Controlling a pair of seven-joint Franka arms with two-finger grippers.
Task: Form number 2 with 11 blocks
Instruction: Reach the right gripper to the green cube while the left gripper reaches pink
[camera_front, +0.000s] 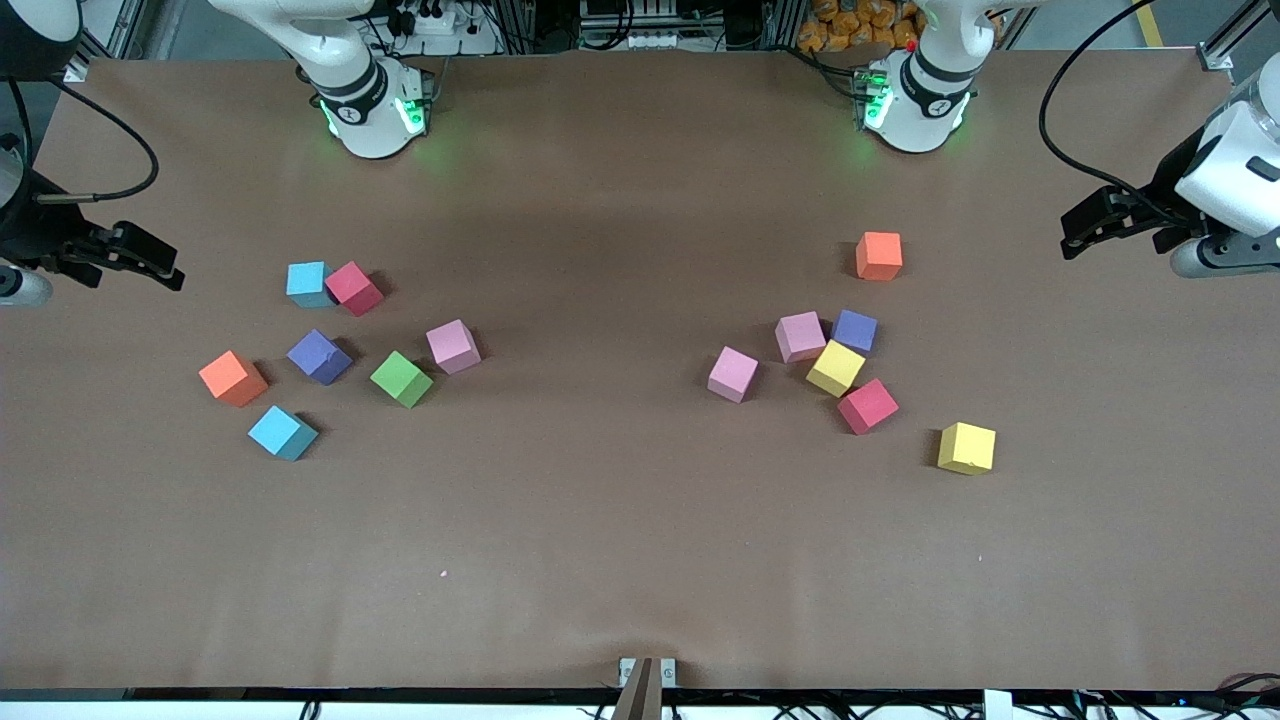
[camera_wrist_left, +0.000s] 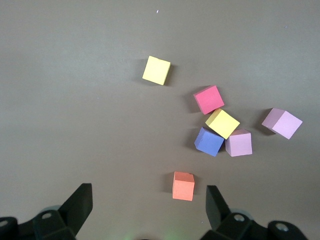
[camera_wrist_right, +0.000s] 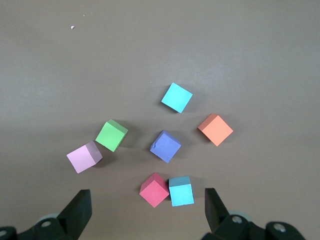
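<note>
Right end effector: we see it wide open, empty, waiting at the worktop edge.
Blocks: two loose clusters flanking the bare worktop centre; no digit yet.
Left end effector: wide open, empty.
Handling: we judge the blocks light, soft foam; pinch flat sides.
Views: each wrist view shows one cluster only.

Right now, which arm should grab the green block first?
Right, probably. The green block lies in the cluster toward the right arm's end, under the open right gripper's view. The open left gripper waits over the other cluster.
</note>
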